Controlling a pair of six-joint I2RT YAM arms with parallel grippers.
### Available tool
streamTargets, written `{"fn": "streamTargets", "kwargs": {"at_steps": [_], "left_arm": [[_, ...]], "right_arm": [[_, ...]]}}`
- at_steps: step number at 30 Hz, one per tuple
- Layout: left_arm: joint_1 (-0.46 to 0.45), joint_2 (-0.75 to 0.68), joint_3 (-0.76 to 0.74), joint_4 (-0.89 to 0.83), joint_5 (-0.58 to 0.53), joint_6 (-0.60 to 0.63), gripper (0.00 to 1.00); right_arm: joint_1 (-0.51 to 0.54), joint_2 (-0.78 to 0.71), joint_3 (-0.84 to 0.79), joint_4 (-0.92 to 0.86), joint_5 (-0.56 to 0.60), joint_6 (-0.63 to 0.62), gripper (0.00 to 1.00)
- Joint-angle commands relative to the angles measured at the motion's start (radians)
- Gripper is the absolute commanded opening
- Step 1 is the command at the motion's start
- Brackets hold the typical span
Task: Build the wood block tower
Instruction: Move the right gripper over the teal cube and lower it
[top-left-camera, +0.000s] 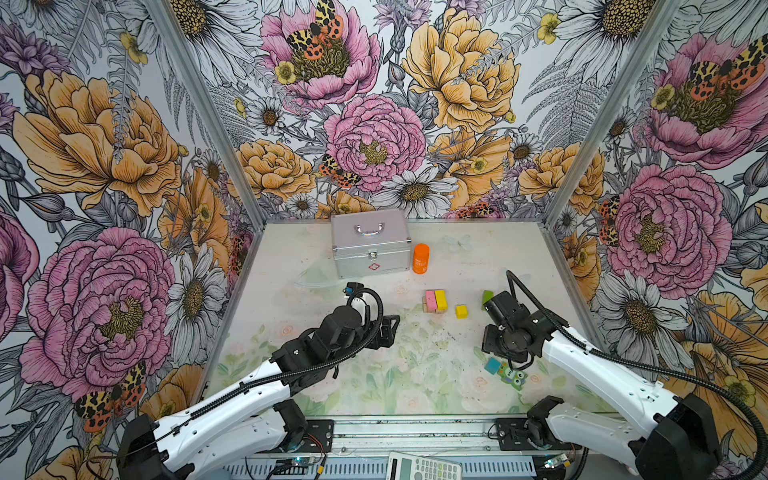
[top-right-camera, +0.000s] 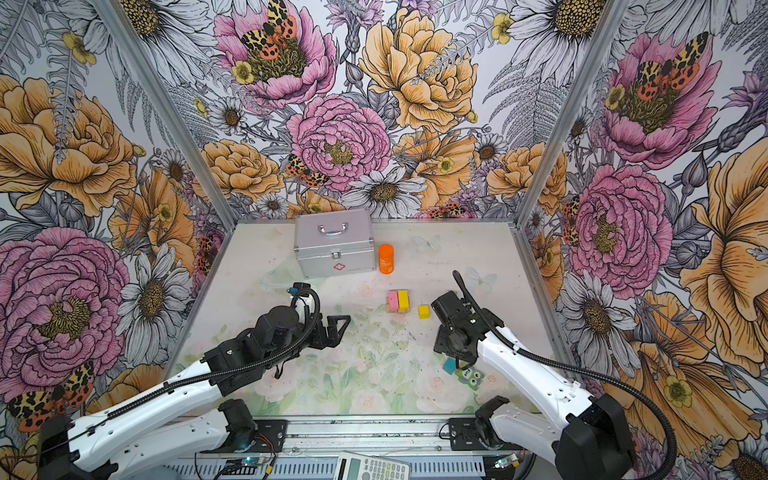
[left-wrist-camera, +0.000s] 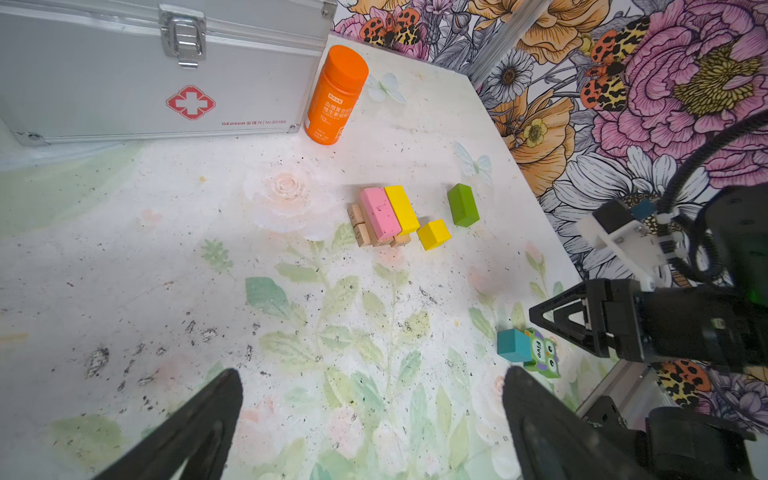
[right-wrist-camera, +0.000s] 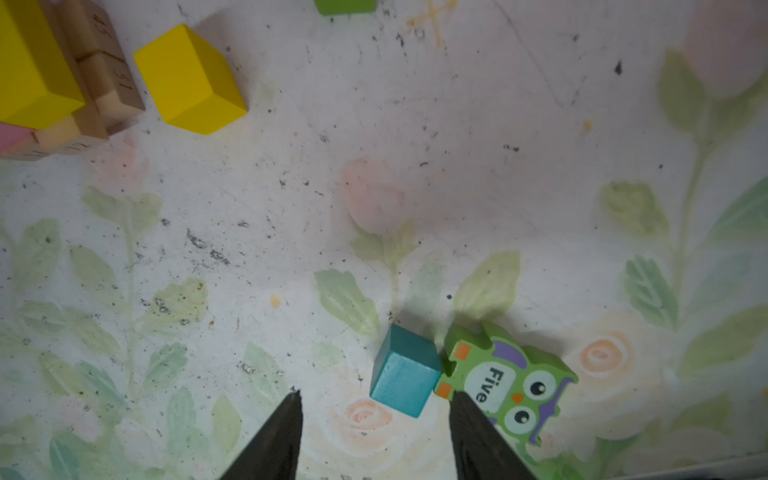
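The tower (top-left-camera: 434, 301) (left-wrist-camera: 384, 216) is a low stack: tan planks underneath, with a pink plank and a yellow bar side by side on top. Beside it lie a loose yellow cube (top-left-camera: 461, 311) (right-wrist-camera: 189, 79) and a green bar (top-left-camera: 487, 297) (left-wrist-camera: 463, 204). A teal cube (right-wrist-camera: 405, 370) (top-left-camera: 493, 365) touches the green owl-faced piece (right-wrist-camera: 507, 382) (top-left-camera: 513, 377) near the front right. My right gripper (right-wrist-camera: 374, 397) hangs open just above them, nothing between its fingers; one finger overlaps the owl. My left gripper (left-wrist-camera: 372, 374) (top-left-camera: 392, 328) is wide open and empty over bare table.
A silver metal case (top-left-camera: 370, 245) and an orange bottle (top-left-camera: 421, 258) stand at the back of the table. Flowered walls close in three sides. A calculator (top-left-camera: 424, 467) lies beyond the front rail.
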Motion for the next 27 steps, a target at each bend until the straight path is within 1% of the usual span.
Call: {"fn": "streamTargets", "kwargs": {"at_steps": [1, 10, 16, 20, 27], "left_arm": [[0.021, 0.02, 0.008, 0.043, 0.038, 0.043, 0.99], [0.078, 0.018, -0.011, 0.067, 0.094, 0.057, 0.99], [0.103, 0.008, -0.022, 0.064, 0.109, 0.058, 0.99], [0.112, 0.008, -0.023, 0.066, 0.113, 0.058, 0.99], [0.115, -0.003, -0.019, 0.049, 0.113, 0.058, 0.99]], "right_arm": [[0.015, -0.008, -0.029, -0.013, -0.015, 0.077, 0.58], [0.05, 0.05, -0.031, -0.003, -0.026, 0.105, 0.59], [0.058, 0.083, -0.05, 0.02, -0.036, 0.113, 0.65], [0.065, 0.093, -0.057, 0.058, -0.056, 0.116, 0.65], [0.067, 0.157, -0.066, 0.092, -0.049, 0.103, 0.65]]}}
